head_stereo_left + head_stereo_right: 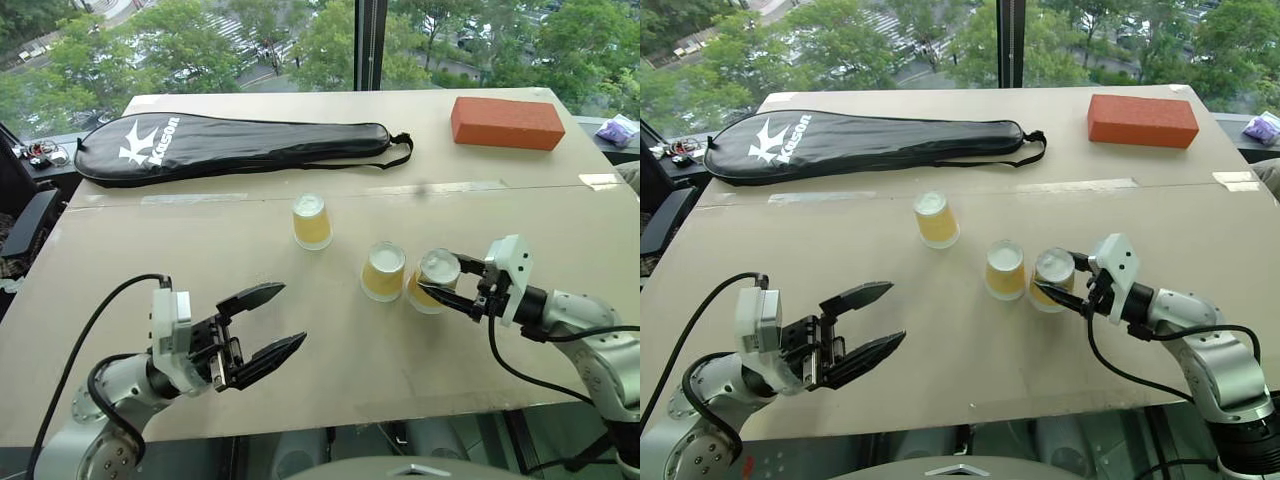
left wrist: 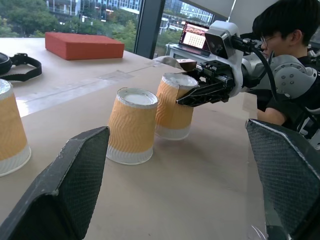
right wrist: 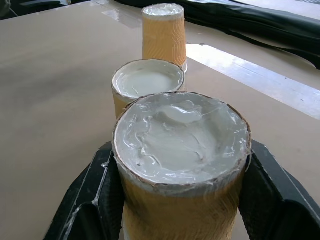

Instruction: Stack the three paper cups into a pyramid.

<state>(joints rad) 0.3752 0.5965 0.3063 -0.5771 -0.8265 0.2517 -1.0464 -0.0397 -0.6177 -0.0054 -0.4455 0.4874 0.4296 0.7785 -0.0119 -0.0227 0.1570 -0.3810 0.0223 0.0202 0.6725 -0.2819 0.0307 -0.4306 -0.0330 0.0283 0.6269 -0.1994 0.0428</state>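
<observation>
Presently, my right gripper [image 1: 447, 287] was clamped on a cup [image 1: 433, 281], right of centre in the head view, upside down, axis upright, apparently resting on the table [image 1: 200, 230]. A second cup [image 1: 383, 271] stood just beside it on its left, nearly touching. The third cup [image 1: 312, 221] stood apart, up and left of that pair. My left gripper [image 1: 263, 328], fingers spread wide and empty, hung at lower left, the nearer arm to the third cup, which lay up and right of it.
</observation>
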